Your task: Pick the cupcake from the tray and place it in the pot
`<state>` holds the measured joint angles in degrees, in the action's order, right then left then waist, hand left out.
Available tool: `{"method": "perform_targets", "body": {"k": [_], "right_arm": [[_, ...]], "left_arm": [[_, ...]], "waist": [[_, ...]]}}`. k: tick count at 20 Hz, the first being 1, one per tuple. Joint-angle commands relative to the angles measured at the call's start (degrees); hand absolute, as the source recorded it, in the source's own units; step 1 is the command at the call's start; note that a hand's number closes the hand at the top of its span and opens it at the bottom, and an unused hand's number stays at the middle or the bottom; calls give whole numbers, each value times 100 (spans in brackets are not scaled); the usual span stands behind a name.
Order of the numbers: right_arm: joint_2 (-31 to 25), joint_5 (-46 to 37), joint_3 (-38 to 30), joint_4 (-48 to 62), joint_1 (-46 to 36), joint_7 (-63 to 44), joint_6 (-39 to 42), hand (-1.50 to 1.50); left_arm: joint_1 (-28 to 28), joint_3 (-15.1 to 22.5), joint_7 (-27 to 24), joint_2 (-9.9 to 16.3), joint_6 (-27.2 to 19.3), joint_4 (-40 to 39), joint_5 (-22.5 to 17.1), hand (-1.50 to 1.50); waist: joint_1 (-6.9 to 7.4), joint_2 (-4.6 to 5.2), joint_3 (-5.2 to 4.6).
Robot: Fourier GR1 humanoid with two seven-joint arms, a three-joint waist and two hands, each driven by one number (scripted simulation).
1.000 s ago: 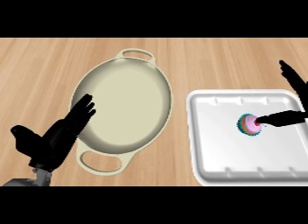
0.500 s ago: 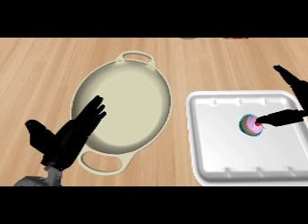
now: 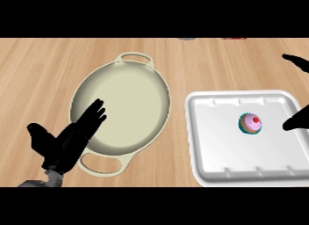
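A kitchen setting, viewed steeply from above. The surface (image 3: 40, 66) is light wood with lengthwise grain, as on a kitchen counter. Cookware and food identify the room: a cream oval pot (image 3: 120, 105) with a loop handle at each end lies on the wood, and just right of the pot sits a white moulded tray (image 3: 212, 165) with raised rims. On the tray, well right of the pot, stands a cupcake (image 3: 251, 123) with pink icing and a red topping. Beyond the pot, at the far edge, two small objects are cut off and cannot be identified.
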<state>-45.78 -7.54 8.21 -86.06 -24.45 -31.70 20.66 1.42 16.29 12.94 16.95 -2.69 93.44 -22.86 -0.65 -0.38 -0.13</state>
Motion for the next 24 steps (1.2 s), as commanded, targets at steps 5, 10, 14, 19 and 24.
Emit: {"method": "perform_targets", "body": {"k": [5,10,14,19,24], "right_arm": [[452,774,-201,-783,-482,-2391,679,-150],[923,868,-299,-1183,-556,-2980,581,-150],[1283,150,-29,-662,-205,-2276,299,-150],[1574,-573,248,-560,-123,-2131,317,-150],[1479,-1290,503,-837,456,-2079,200,-150]], "left_arm": [[-341,-43,-109,-13,211,241,134,0],[13,-74,84,-336,168,-47,292,0],[-296,-81,68,-256,300,372,359,0],[-40,-277,398,-438,240,328,322,0],[-77,-332,340,-440,386,236,365,0]], "waist": [[103,27,8],[84,33,10],[127,39,13],[109,39,13],[101,37,13]]}}
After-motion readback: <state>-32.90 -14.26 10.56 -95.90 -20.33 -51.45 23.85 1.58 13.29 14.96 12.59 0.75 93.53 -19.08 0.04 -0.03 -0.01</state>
